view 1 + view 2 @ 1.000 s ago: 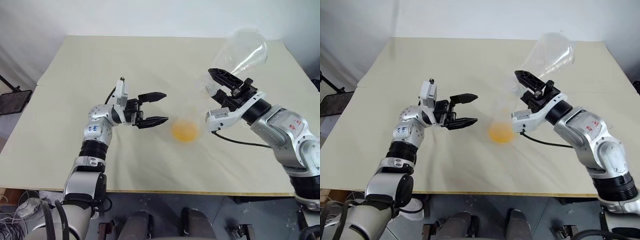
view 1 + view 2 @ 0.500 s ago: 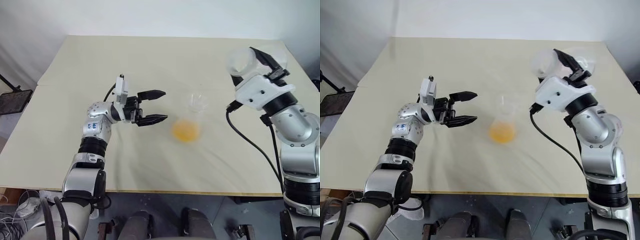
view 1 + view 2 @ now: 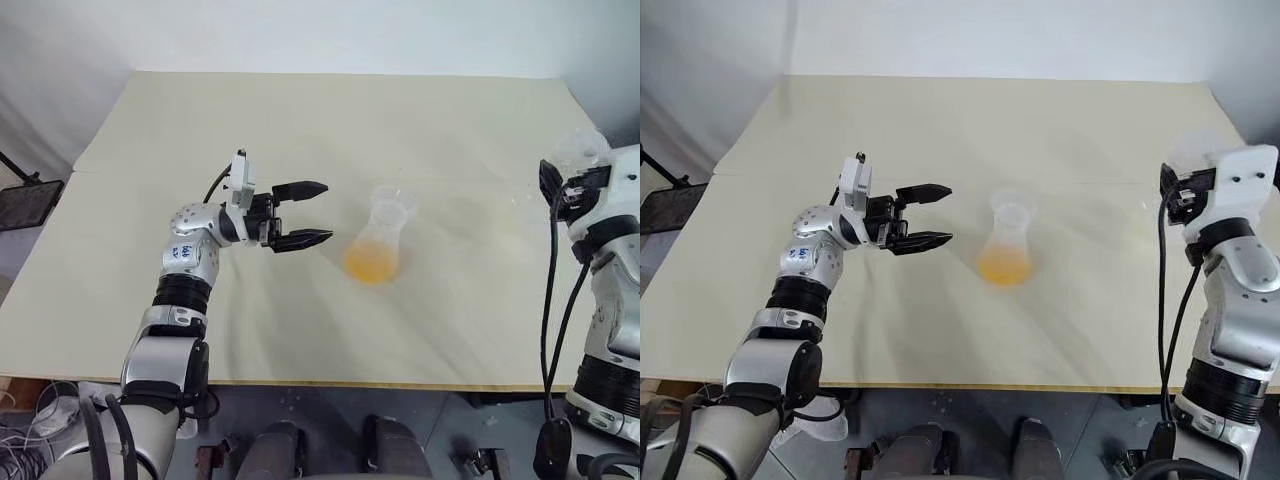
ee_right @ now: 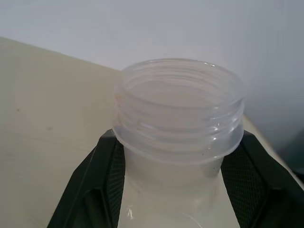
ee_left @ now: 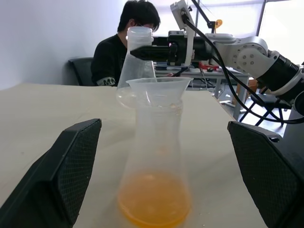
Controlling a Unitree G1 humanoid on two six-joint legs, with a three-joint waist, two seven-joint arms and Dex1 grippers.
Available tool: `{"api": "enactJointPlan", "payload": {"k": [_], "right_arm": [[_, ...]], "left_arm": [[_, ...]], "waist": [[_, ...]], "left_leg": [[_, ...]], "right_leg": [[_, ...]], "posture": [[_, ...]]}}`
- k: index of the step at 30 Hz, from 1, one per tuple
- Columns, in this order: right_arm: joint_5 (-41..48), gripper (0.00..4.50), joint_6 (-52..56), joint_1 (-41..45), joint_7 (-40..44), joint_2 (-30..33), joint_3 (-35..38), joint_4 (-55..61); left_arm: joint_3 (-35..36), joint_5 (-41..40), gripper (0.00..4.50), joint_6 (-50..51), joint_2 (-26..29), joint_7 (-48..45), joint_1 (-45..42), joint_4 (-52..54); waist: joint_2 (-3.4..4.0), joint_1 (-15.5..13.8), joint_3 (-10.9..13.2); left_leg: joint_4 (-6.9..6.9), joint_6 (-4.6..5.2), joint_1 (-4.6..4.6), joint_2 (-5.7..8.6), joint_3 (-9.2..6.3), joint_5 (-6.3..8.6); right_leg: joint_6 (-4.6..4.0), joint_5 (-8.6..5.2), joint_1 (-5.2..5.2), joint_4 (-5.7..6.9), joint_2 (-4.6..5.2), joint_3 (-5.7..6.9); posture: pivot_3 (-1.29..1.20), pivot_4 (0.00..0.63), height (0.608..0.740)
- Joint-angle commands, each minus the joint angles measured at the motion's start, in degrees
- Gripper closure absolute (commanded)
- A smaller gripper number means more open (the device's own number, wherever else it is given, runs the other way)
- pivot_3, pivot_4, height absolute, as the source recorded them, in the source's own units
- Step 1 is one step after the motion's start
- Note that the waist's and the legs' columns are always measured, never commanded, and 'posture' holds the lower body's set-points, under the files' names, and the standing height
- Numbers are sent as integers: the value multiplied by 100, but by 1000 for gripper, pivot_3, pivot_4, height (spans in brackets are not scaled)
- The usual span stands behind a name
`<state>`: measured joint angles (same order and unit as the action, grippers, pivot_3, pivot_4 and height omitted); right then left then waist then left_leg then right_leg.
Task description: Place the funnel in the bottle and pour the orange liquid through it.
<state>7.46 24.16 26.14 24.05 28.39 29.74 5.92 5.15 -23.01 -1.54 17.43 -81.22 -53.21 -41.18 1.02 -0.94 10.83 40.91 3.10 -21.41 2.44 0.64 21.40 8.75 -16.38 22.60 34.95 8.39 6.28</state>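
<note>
1. The bottle (image 3: 377, 245), a small clear conical flask, stands upright near the middle of the table (image 3: 300, 120). A pool of orange liquid (image 3: 371, 264) sits in its wide base. It looks light, rigid and smooth-walled, so probably slippery and easy to tip.
2. The funnel (image 5: 158, 91), a thin see-through cone, sits in the bottle's straight neck, its rim wider than the neck. It rests loosely and would likely lift out. The neck below it seems the safest place to grip.
3. At the bottle's nine o'clock, the left gripper (image 3: 305, 213) hovers close by, its jaws wide apart, holding nothing.
4. At three o'clock, well apart at the table's edge, the right gripper (image 4: 171, 156) is clamped on the neck of a larger flask (image 4: 178, 111). That flask is clear plastic with a threaded, wide mouth, upright and apparently empty.
5. The table is matte, pale cream.
</note>
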Motion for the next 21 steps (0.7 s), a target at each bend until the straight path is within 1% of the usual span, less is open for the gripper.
{"api": "enactJointPlan", "payload": {"k": [1, 6, 9, 11, 13, 15, 16, 21], "right_arm": [[295, 2072, -355, -19, -9, 123, 141, -252], [440, 2072, -596, -47, -88, 250, 127, -729], [529, 2072, -640, -90, -76, 299, 58, -799], [630, 1353, -585, -84, -91, 318, 65, -792], [732, 764, -541, -97, -86, 361, 110, -758], [801, 74, -518, -128, -57, 421, 118, -695], [808, 8, -490, -132, -73, 466, 110, -668], [1037, 8, -294, -193, -48, 702, 198, -374]], "left_arm": [[-2, -12, 0, 36, 71, 65, 65, 277], [4, -21, 0, 95, 129, 128, 153, 424], [-7, -16, 0, 147, 160, 175, 209, 506], [-27, 6, 0, 178, 177, 219, 232, 533], [-68, 62, 0, 196, 198, 273, 261, 549], [-87, 68, 0, 198, 203, 288, 287, 581], [-101, 87, 0, 202, 211, 315, 294, 590], [-135, 191, 0, 191, 226, 571, 326, 574]], "waist": [[0, 7, 0], [0, 28, 0], [0, 14, 0], [0, 17, 0], [0, 16, 0], [0, 12, 0], [0, 12, 0], [0, 13, 0]], "left_leg": [[0, 0, 0, 0, 0, 0], [-1, 0, 0, -1, -1, 0], [1, 0, 0, 0, -2, 0], [1, 0, 0, 0, -2, 0], [1, 0, 0, 0, -2, 0], [1, 0, 0, 0, -2, 0], [1, 0, 0, 0, -1, 0], [1, 0, 0, 0, -1, 0]], "right_leg": [[0, 0, 0, 0, 0, 0], [0, 0, 1, 0, 0, -1], [0, 0, 0, 1, 2, -1], [0, 0, 0, 1, 2, -2], [0, 0, 0, 1, 2, -1], [0, 0, 0, 1, 3, -1], [0, 0, 0, 1, 3, -2], [0, 0, 0, 0, 3, -2]], "posture": [[0, 150, 740], [0, 150, 740], [0, 150, 740], [0, 150, 740], [0, 150, 740], [0, 150, 740], [0, 150, 740], [0, 150, 740]]}}
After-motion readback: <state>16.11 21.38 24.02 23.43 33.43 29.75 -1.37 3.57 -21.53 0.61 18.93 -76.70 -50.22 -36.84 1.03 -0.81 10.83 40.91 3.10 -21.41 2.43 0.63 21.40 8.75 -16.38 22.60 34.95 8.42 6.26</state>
